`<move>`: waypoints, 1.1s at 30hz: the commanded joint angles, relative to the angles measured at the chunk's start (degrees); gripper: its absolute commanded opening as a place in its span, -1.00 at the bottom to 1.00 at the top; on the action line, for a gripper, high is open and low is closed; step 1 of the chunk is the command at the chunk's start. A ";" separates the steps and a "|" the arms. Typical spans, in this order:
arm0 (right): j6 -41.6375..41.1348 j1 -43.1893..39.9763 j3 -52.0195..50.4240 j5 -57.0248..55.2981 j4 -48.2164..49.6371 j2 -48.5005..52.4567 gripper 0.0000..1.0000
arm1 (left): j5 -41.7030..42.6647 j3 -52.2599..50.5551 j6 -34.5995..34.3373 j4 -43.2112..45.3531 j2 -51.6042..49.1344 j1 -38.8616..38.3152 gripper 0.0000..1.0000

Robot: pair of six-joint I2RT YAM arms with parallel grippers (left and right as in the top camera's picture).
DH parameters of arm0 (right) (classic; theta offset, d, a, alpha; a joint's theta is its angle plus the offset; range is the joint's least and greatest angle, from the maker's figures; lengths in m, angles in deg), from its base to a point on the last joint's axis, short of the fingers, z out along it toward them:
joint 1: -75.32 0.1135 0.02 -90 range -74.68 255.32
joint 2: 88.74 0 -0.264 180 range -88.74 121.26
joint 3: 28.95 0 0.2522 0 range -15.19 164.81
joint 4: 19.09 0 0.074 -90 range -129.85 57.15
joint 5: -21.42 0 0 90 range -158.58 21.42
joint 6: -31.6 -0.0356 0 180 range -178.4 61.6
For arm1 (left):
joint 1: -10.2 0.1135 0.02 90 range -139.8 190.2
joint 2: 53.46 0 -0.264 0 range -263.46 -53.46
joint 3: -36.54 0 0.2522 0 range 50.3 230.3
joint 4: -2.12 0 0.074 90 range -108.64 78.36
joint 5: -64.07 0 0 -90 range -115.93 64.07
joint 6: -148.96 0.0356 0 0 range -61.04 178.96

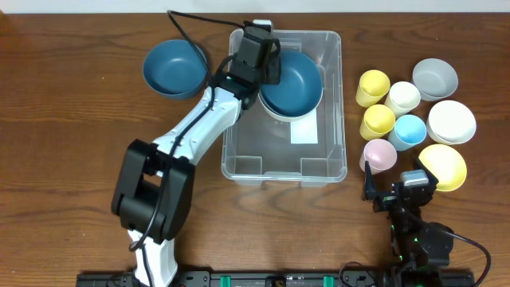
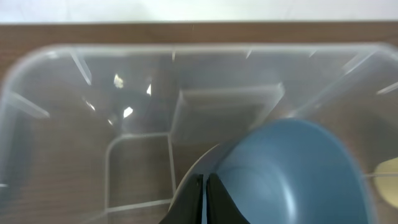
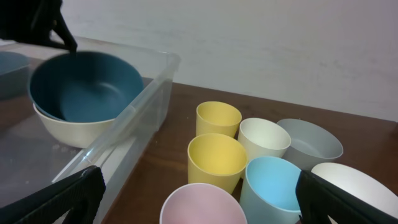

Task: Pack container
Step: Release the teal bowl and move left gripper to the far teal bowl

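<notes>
Nearest the overhead lens rose the left arm (image 1: 199,127), reaching from the lower left of the frame toward the upper middle across the wooden table (image 1: 80,104). Beneath its wrist sat the container (image 1: 271,163), a clear bin at the centre of the frame with a white label (image 1: 304,130) on its floor. Inside, toward the bin's upper right, a blue bowl (image 1: 291,84) lay nested in a cream bowl (image 3: 65,134). The left gripper (image 2: 204,190) had its fingers pinched together on that blue bowl's rim, so the bowl looked set down but not yet let go. The other blue bowl (image 1: 174,68) sat outside, just beside the bin's upper left corner. At the right of the frame stood a white bowl (image 1: 452,121), a yellow bowl (image 1: 444,166) and a grey bowl (image 1: 435,78). With them were a yellow cup (image 1: 372,86), a second yellow cup (image 1: 378,121), a cream cup (image 1: 404,97), a light blue cup (image 1: 409,131) and a pink cup (image 1: 379,154). The right gripper (image 1: 400,190), at the lower right near the pink cup, hung with its fingers spread wide, holding nothing. Packing seemed barely begun: two pieces in, nine left outside.
</notes>
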 commanded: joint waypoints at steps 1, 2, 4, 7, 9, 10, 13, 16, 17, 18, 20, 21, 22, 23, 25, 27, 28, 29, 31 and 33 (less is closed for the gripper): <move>0.74 -0.59 -0.09 0.20 -0.22 -0.31 0.98 | -0.48 0.35 0.35 -0.02 -1.42 -0.17 -0.88; 0.74 -0.59 -0.09 0.20 -0.22 -0.31 0.98 | -0.48 0.35 0.35 0.00 -1.46 -0.17 -0.88; 0.74 -0.59 -0.09 0.20 -0.22 -0.31 0.98 | -0.48 0.37 0.37 0.31 -1.40 -0.15 -0.88; 0.74 -0.59 -0.09 0.22 -0.22 -0.31 0.98 | -0.48 0.48 0.37 0.63 -0.92 -0.15 -0.88; 0.74 -0.59 -0.09 0.20 -0.22 -0.31 0.98 | -0.50 0.48 0.37 0.63 -0.11 -0.15 -0.88; 0.74 -0.59 -0.09 0.20 -0.22 -0.31 0.99 | -0.52 0.48 0.39 0.63 0.44 -0.13 -0.88; 0.74 -0.59 -0.09 0.20 -0.22 -0.31 0.99 | -0.59 0.48 1.27 0.61 2.86 0.22 -0.88; 0.74 -0.59 -0.09 0.20 -0.22 -0.31 0.98 | -2.69 0.48 1.46 -0.39 6.23 1.07 -0.88; 0.74 -0.59 -0.09 0.20 -0.22 -0.31 0.98 | -4.52 0.48 1.46 -1.25 7.72 1.64 -0.88; 0.74 -0.59 -0.09 0.22 -0.22 -0.31 0.99 | -5.75 0.48 1.46 -1.81 8.66 2.08 -0.88; 0.74 -0.59 -0.09 0.20 -0.22 -0.31 0.98 | -8.48 0.48 1.44 -3.32 10.82 3.56 -0.88; 0.74 -0.59 -0.09 0.22 -0.22 -0.31 0.99 | -9.77 0.48 1.44 -4.37 12.15 4.94 -0.88; 0.74 -0.59 -0.09 0.22 -0.22 -0.31 0.99 | -10.29 0.46 1.42 -4.92 12.85 5.81 -0.88; 0.74 -0.59 -0.09 0.20 -0.22 -0.31 0.98 | -10.91 0.46 1.40 -5.81 13.57 7.10 -0.88; 0.74 -0.59 -0.09 0.22 -0.22 -0.31 0.98 | -11.23 0.46 0.94 -7.45 14.67 10.16 -0.88; 0.74 -0.59 -0.09 0.20 -0.22 -0.31 0.98 | -11.23 0.46 -1.88 -9.27 15.08 13.81 -0.88; 0.74 -0.59 -0.09 0.22 -0.22 -0.31 0.98 | -11.21 0.46 -4.31 -10.56 15.08 16.28 -0.87; 0.74 -0.59 -0.09 0.20 -0.22 -0.31 0.98 | -11.19 0.46 -6.36 -11.63 15.06 18.16 -0.85; 0.74 -0.59 -0.09 0.20 -0.22 -0.31 0.98 | -10.60 0.39 -11.26 -14.36 14.86 22.60 -0.24; 0.74 -0.59 -0.09 0.20 -0.20 -0.31 0.98 | -7.96 0.35 -13.25 -15.78 14.56 26.08 0.35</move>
